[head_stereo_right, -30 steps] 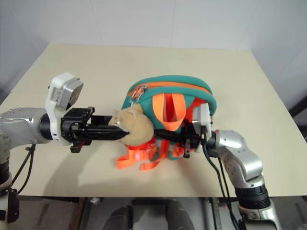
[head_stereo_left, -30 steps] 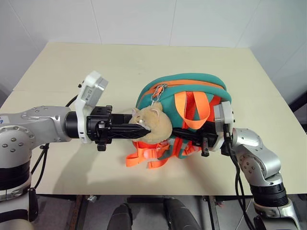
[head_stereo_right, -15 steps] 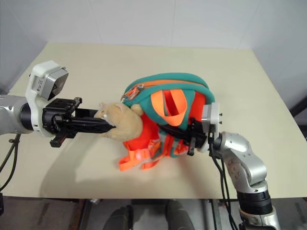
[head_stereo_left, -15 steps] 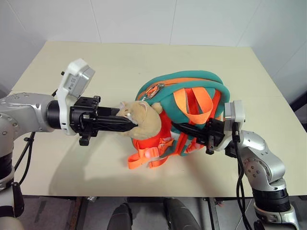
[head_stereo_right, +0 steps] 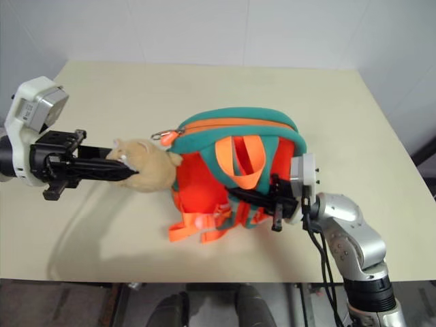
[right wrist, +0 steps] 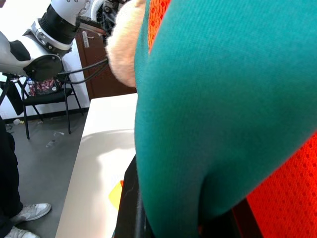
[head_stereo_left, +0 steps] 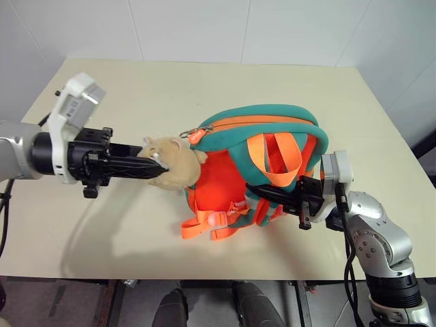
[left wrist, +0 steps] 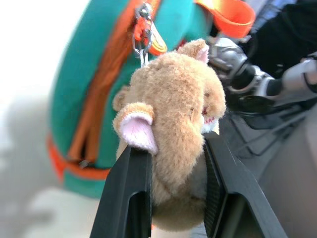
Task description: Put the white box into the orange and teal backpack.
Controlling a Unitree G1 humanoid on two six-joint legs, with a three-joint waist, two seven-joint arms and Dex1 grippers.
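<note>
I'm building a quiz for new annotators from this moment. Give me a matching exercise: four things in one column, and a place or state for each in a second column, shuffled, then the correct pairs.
Column one:
1. left gripper
2. right gripper
3. zipper pull
4. table

Column two:
A. shut on a teal padded part of the orange and teal backpack
B. a bare, pale surface behind the backpack
C. hangs at the backpack's top, beside the plush animal head
D. shut on the plush animal head, one finger on each side

Pairs: 1-D, 2-A, 3-C, 4-B
</note>
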